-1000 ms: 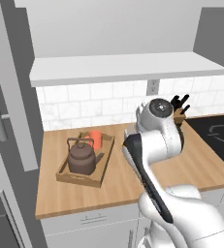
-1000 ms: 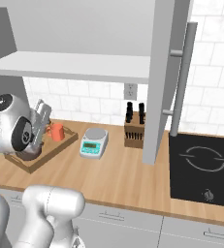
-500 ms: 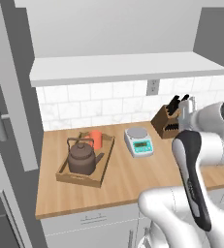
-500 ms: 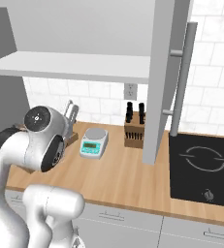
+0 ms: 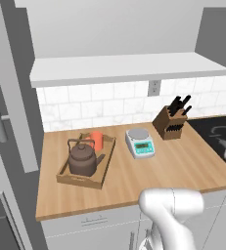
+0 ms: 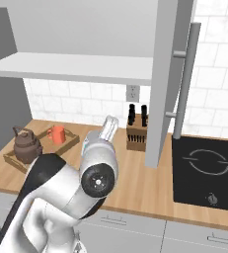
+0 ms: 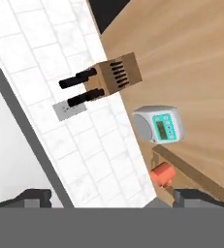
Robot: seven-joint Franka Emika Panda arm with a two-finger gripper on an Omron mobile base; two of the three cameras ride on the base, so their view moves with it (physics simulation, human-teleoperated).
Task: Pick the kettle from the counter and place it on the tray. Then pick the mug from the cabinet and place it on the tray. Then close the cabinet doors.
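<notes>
The dark brown kettle (image 5: 83, 161) (image 6: 26, 146) stands in the light wooden tray (image 5: 107, 166) (image 6: 72, 141) at the left of the counter (image 5: 183, 168). The orange-red mug (image 5: 97, 140) (image 6: 57, 134) (image 7: 163, 175) sits in the same tray, behind the kettle. My gripper (image 7: 114, 197) is open with nothing between its fingers. It hangs above the counter's middle and faces the tiled wall, well to the right of the tray. Both cabinet doors stand open: the left door (image 5: 11, 93) and the right door (image 6: 167, 74) with its bar handle (image 6: 184, 84). The cabinet shelf (image 5: 119, 68) is bare.
A small white scale (image 5: 140, 142) (image 7: 158, 125) stands right of the tray. A wooden knife block (image 5: 170, 122) (image 6: 136, 133) (image 7: 114, 75) is against the wall beside it. A black cooktop (image 6: 207, 168) fills the counter's right end. A wall outlet (image 7: 69, 109) sits above the knife block.
My arm has swung from over the tray to the right, toward the counter's middle. The kettle, mug and tray have not moved, and the gripper has stayed open.
</notes>
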